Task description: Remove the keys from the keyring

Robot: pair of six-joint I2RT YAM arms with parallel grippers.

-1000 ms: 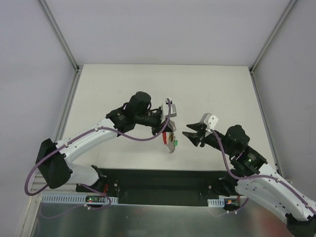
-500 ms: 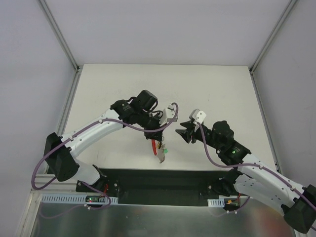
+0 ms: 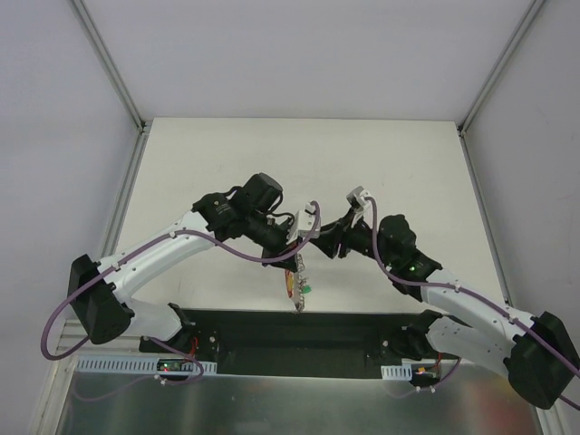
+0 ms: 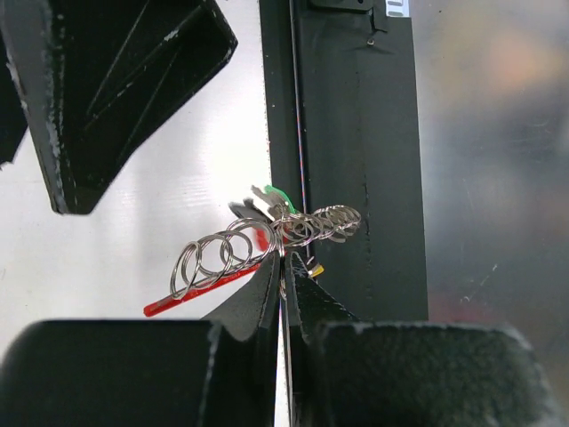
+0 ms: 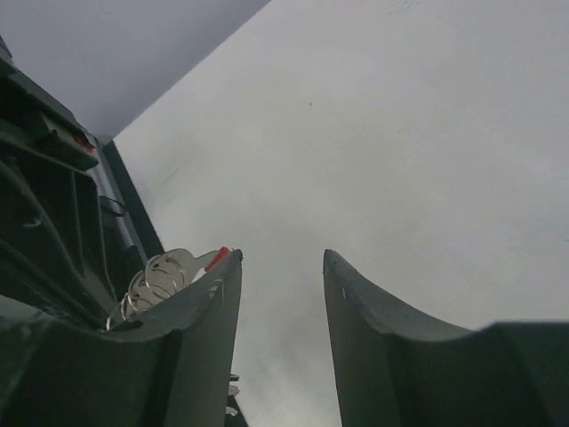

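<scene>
Currently left jaws pinch the keyring (image 4: pixel 313 224), red and green keys (image 4: pixel 200 290) hanging from it; right jaws spread, just beside.

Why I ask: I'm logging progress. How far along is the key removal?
Done: nothing visibly; no loose key shows on the table. In hand: the left gripper is shut on the silvery wire keyring, holding up the red-, green- and yellow-capped metal keys. The right gripper is open beside the bunch, gripping nothing. Left: every key.
</scene>
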